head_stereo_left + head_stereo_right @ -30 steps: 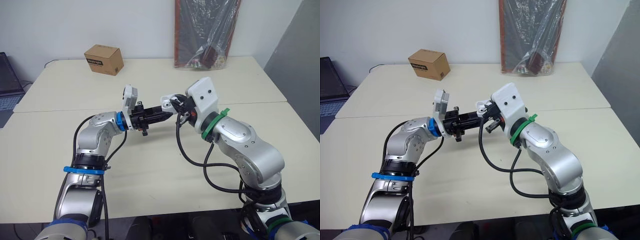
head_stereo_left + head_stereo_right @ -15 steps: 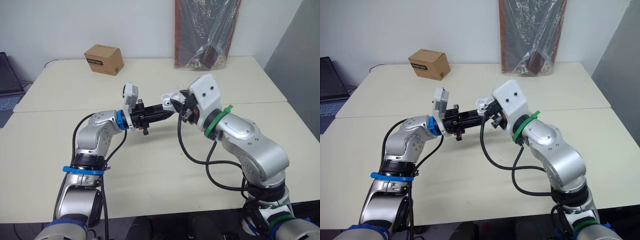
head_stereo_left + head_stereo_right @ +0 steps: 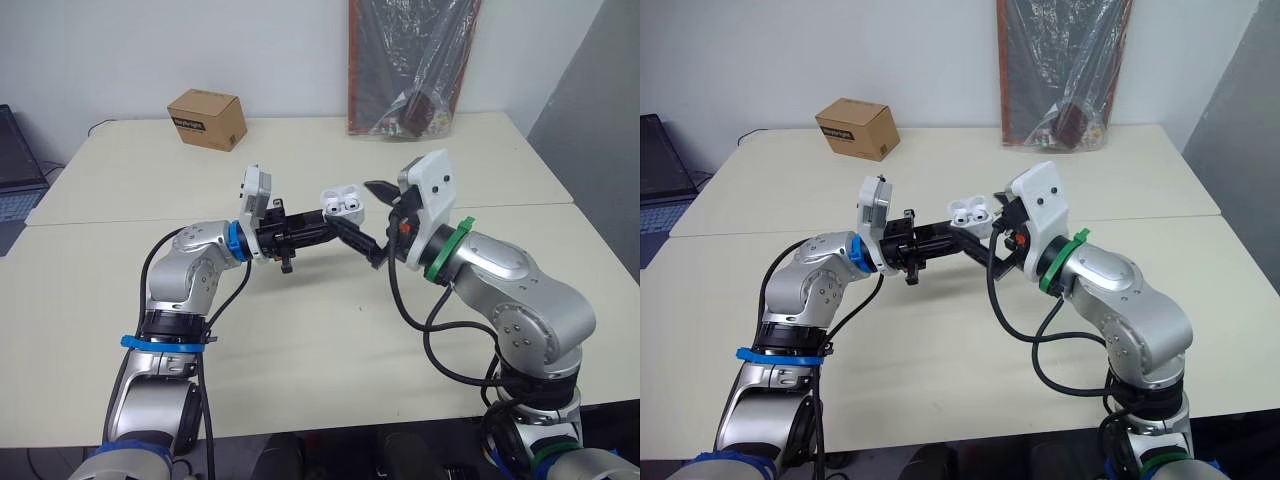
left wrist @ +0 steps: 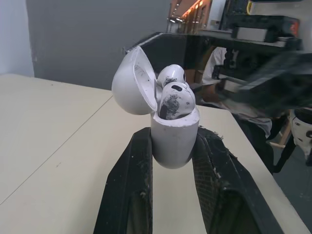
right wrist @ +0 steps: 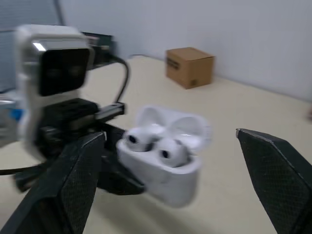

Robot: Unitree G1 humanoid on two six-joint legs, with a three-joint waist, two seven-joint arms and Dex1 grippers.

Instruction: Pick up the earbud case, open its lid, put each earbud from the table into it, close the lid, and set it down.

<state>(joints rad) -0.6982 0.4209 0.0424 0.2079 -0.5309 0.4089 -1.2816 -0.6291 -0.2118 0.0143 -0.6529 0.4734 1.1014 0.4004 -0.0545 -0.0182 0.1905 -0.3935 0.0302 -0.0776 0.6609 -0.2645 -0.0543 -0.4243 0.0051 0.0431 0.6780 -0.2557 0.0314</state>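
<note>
Now my right gripper has backed off, fingers spread wide and empty, while my left gripper clamps the earbud case above the table, lid open, both earbuds seated inside.

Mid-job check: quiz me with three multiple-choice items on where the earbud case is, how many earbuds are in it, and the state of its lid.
1. The earbud case is held by: A. the right claw; B. the left claw; C. neither.
2. Earbuds in the case: A. none; B. one; C. two.
3. The lid is: A. open; B. shut; C. missing.
Answers: 1 B, its fingers clamp the case's base while the right claw stands open, apart; 2 C, two white heads show in the case; 3 A, it is tipped back from the base.
</note>
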